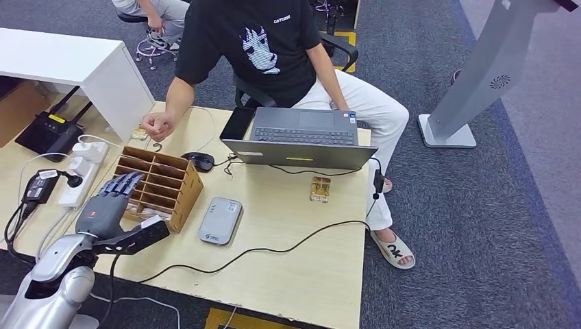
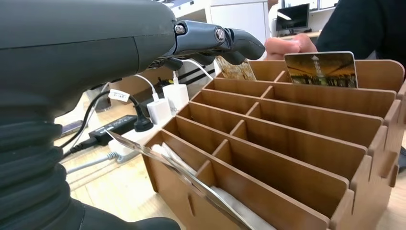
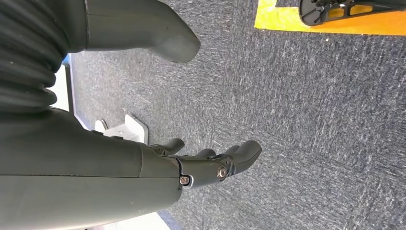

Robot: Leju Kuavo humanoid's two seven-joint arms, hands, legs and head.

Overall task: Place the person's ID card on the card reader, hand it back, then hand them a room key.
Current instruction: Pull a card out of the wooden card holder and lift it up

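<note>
From the head view, a pale wooden counter (image 1: 288, 233) fills the lower left. One person in a black T-shirt (image 1: 253, 41) sits behind it, with one fist (image 1: 156, 125) resting on the counter's far edge. One open laptop (image 1: 301, 137) faces the person. One grey card reader (image 1: 220, 220) lies flat near the middle of the counter, nothing on it. Just to its left stands one wooden card rack (image 1: 164, 181) divided into rows of slots. One small brown card (image 1: 319, 188) lies alone on the counter, in front of the laptop. One black mouse (image 1: 199, 161) sits behind the rack. One white power strip (image 1: 82, 171) lies at the far left. The robot's left hand (image 1: 109, 202) hovers over the rack's left side, fingers (image 1: 123, 184) spread and extended, thumb held out towards the card reader, holding nothing.

The left wrist view looks along the rack from close up and shows its contents. One card with a night skyline picture (image 2: 321, 69) stands upright in the farthest row. A second, patterned card (image 2: 235, 71) stands in the same row, partly behind the dark fingers (image 2: 239, 45) reaching over the rack. A clear card and pale cards (image 2: 191, 179) lean in the nearest row.

The right wrist view shows the right hand (image 3: 206, 165) hanging over grey carpet (image 3: 311, 120), fingers loosely curled, holding nothing.
</note>
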